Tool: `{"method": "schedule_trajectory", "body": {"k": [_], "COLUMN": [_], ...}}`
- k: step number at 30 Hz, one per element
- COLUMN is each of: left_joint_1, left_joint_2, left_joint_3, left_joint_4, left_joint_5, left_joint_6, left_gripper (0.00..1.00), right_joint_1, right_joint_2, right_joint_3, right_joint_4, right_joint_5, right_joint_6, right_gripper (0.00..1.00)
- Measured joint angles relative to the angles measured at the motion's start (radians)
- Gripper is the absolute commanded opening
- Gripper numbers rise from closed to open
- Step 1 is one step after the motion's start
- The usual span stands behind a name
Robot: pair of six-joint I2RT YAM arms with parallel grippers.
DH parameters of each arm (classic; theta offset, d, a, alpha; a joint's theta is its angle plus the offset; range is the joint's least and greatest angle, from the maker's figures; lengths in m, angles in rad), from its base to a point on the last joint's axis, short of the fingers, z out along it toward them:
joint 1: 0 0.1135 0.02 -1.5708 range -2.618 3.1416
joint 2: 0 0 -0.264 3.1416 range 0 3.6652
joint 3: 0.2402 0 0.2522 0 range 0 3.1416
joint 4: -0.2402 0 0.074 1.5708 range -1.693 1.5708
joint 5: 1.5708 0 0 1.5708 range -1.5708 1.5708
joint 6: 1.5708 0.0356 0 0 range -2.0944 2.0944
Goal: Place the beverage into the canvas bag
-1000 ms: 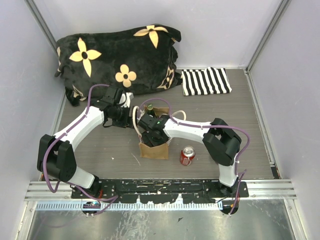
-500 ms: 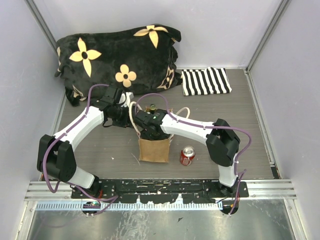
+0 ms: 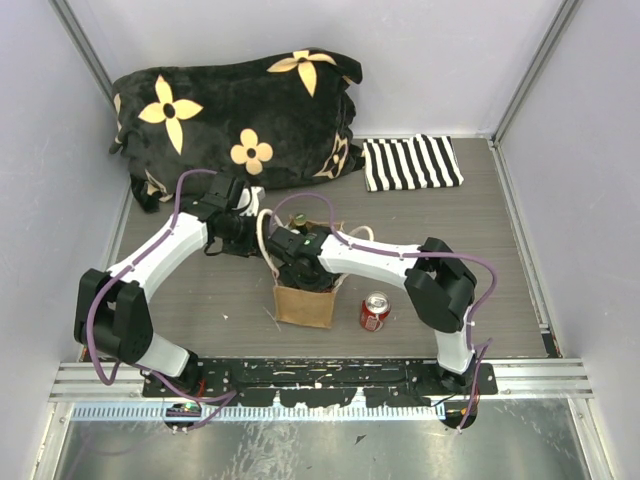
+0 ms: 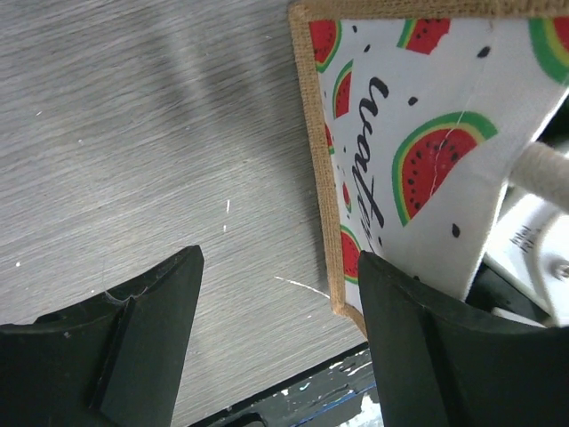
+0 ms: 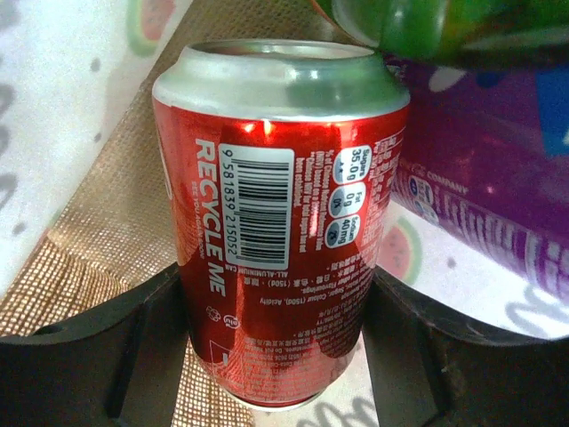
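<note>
The tan canvas bag (image 3: 306, 305) stands upright at the table's front middle. Its watermelon-print side shows in the left wrist view (image 4: 418, 133), and its woven inside in the right wrist view (image 5: 107, 231). My right gripper (image 3: 295, 255) reaches down into the bag's mouth. It is shut (image 5: 280, 294) on a red soda can (image 5: 276, 205), one finger on each side. My left gripper (image 3: 252, 228) is open (image 4: 280, 267) at the bag's left side, its right finger (image 4: 427, 347) against the bag's corner and wood floor between the jaws.
A second red can (image 3: 375, 310) stands on the table right of the bag. A green bottle (image 5: 427, 27) and a purple packet (image 5: 480, 178) lie inside the bag beside the held can. A black flowered cushion (image 3: 240, 110) and a striped cloth (image 3: 410, 162) lie at the back.
My right gripper rose slightly, still inside the bag's mouth. The bag shifted slightly. The left arm stayed put.
</note>
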Motion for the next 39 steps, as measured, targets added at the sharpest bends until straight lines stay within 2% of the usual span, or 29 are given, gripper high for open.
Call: {"method": "schedule_trajectory", "body": {"k": [4, 10, 16, 22, 25, 30, 33, 36, 39], "left_joint_1": [0.017, 0.083, 0.154, 0.158, 0.15, 0.105, 0.035, -0.046, -0.074], "left_joint_2": [-0.022, -0.152, -0.358, -0.615, -0.68, -0.641, -0.604, -0.578, -0.561], "left_joint_3": [-0.018, -0.092, -0.175, -0.218, -0.222, -0.225, -0.24, -0.257, -0.281], "left_joint_4": [-0.005, -0.003, 0.001, -0.009, -0.018, -0.023, -0.015, -0.008, 0.005], "left_joint_5": [-0.003, 0.037, 0.115, 0.27, 0.325, 0.33, 0.279, 0.203, 0.149], "left_joint_6": [0.005, 0.034, 0.119, 0.252, 0.268, 0.251, 0.211, 0.127, 0.019], "left_gripper": [0.79, 0.8, 0.81, 0.83, 0.82, 0.8, 0.79, 0.77, 0.75], "right_joint_1": [0.005, 0.013, 0.013, 0.013, 0.013, 0.013, 0.013, 0.013, 0.013], "right_joint_2": [0.019, 0.038, 0.041, 0.041, 0.041, 0.041, 0.041, 0.042, 0.042], "right_joint_3": [-0.036, -0.064, -0.071, -0.072, -0.072, -0.072, -0.072, -0.071, -0.069], "right_joint_4": [0.06, 0.128, 0.156, 0.16, 0.16, 0.16, 0.16, 0.16, 0.158], "right_joint_5": [-0.007, -0.007, -0.008, -0.007, -0.006, -0.003, -0.003, -0.003, -0.002], "right_joint_6": [-0.003, -0.005, -0.005, -0.004, -0.003, -0.001, 0.0, 0.0, 0.0], "right_gripper": [0.01, 0.01, 0.01, 0.01, 0.01, 0.01, 0.01, 0.01, 0.01]}}
